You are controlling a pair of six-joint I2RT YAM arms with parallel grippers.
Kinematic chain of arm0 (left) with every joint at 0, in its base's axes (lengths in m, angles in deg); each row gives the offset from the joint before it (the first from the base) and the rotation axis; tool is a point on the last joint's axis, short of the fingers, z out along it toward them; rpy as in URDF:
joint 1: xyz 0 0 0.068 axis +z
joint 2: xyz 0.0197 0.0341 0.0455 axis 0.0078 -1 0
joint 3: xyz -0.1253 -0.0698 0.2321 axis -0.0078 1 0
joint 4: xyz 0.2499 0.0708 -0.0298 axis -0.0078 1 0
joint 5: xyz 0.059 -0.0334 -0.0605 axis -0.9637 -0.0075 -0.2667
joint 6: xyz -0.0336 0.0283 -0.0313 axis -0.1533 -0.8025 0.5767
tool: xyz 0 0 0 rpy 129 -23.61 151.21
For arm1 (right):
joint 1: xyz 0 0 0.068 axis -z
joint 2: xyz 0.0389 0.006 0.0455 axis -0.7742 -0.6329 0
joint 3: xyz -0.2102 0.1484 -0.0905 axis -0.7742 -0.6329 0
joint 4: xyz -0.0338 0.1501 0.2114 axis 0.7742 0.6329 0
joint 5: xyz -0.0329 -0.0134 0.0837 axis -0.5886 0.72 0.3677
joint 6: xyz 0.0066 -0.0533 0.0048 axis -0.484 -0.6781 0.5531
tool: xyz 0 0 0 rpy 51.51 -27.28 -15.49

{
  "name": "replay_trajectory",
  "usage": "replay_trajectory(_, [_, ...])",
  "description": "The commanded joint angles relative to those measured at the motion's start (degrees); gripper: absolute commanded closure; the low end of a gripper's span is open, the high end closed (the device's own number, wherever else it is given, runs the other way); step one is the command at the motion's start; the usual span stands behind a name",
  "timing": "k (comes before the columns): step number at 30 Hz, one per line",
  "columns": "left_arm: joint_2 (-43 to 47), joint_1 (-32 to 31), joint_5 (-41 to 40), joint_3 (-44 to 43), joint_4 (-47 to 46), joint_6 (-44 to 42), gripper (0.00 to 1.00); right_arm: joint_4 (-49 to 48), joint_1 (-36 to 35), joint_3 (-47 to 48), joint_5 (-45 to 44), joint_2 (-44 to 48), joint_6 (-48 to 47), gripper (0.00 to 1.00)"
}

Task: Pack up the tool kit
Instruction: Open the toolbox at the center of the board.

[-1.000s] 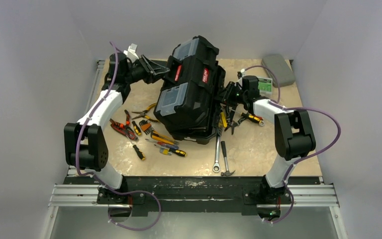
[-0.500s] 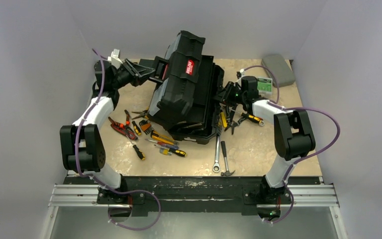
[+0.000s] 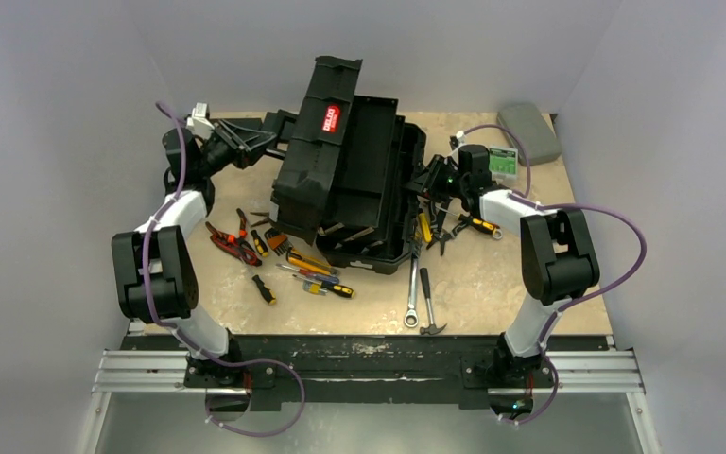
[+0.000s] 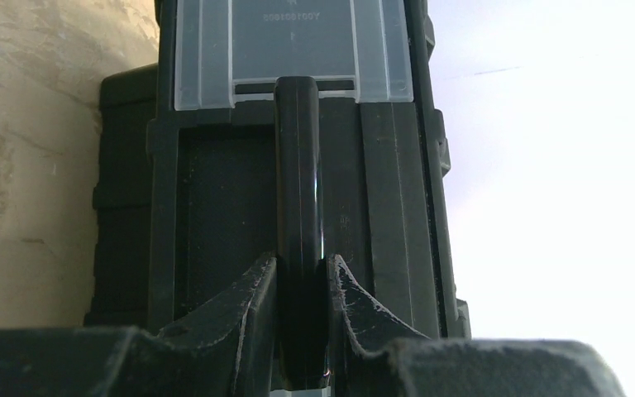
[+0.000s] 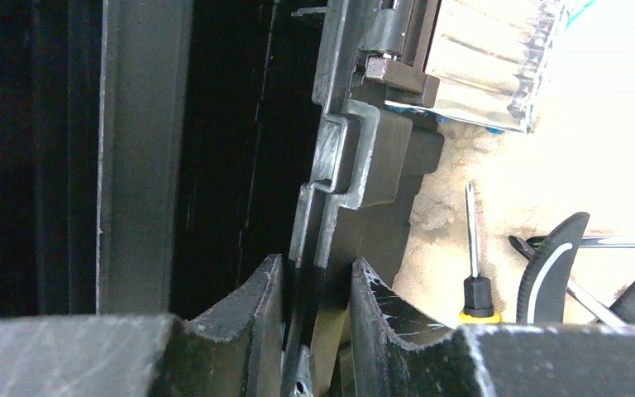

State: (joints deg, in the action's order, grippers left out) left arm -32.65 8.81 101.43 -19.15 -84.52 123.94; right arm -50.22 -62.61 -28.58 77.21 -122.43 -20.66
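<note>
You'll find a flat grey case (image 3: 527, 132) well beyond the right pincer (image 3: 430, 180), off to its right at the far corner. A small green-and-white packet (image 3: 503, 162) lies between that case and the pincer, nearer the case. Both rest on the mottled beige table (image 3: 492, 284).

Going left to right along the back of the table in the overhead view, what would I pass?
The left gripper, clamped on the raised black plastic toolbox lid with its red label → the open black toolbox base → the right gripper, clamped on that base's rim → a flat grey rectangular case.
</note>
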Motion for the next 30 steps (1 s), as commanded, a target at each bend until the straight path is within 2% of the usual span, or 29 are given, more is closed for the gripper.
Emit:
replay_trajectory(1, [-0.24, 3.79, -1.36, 0.52, -10.18, -0.28, 1.00, 2.13, 1.29, -1.39, -6.24, 0.24, -6.13, 1.00])
replay_trajectory(12, [-3.72, 6.56, -1.47, 3.84, -11.34, -2.43, 1.00, 2.14, 1.27, -1.43, -6.47, 0.50, -6.05, 1.00])
replay_trajectory(19, [-8.72, 8.07, -0.56, 6.84, -15.67, -2.35, 1.00, 1.96, 1.27, -1.50, -6.39, 0.30, -5.74, 1.00])
replay_trajectory(30, [-8.54, 9.37, -1.61, 7.70, -10.40, -6.32, 1.00, -0.62, 1.26, -1.92, -5.42, -0.95, -3.33, 1.00])
